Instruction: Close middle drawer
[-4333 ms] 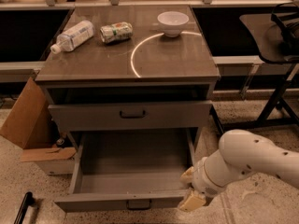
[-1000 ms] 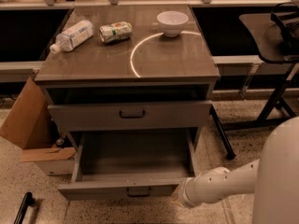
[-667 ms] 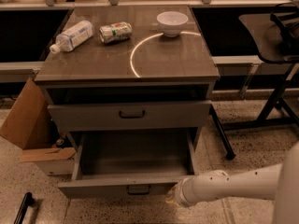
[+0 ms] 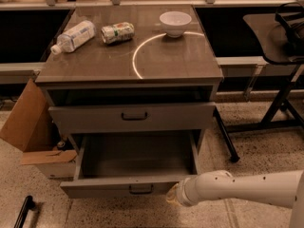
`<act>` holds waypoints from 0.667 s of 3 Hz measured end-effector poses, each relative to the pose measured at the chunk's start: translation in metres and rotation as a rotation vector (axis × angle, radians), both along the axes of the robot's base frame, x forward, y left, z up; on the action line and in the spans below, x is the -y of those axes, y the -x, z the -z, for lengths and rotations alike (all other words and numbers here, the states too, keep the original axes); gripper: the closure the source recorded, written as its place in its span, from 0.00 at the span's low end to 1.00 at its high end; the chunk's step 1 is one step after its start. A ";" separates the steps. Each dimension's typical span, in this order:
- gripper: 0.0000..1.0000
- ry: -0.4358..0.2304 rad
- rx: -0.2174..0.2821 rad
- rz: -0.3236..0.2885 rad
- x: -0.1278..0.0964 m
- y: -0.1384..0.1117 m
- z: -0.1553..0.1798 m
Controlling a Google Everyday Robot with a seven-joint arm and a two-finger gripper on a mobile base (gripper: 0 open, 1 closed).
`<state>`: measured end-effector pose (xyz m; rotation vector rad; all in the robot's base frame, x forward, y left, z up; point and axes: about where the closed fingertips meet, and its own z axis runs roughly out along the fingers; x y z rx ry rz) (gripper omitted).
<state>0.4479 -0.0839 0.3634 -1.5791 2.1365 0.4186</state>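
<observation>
On the cabinet top we see a bottle, a can and a bowl. A cardboard box stands at the left of the cabinet and a black stand at the right. The middle drawer is pulled far out, below the upper drawer. Its long side runs left to right and its front faces us. The gripper is at the right end of this front, touching it or just beside it. We cannot tell its state.

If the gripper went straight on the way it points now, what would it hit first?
Probably the floor: the gripper sits at the right end of the middle drawer's front, pointing mostly down, though depth is unclear.
</observation>
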 end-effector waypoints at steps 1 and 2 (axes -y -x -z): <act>1.00 -0.009 0.056 0.016 0.003 -0.012 0.004; 1.00 -0.033 0.147 0.030 0.007 -0.037 0.007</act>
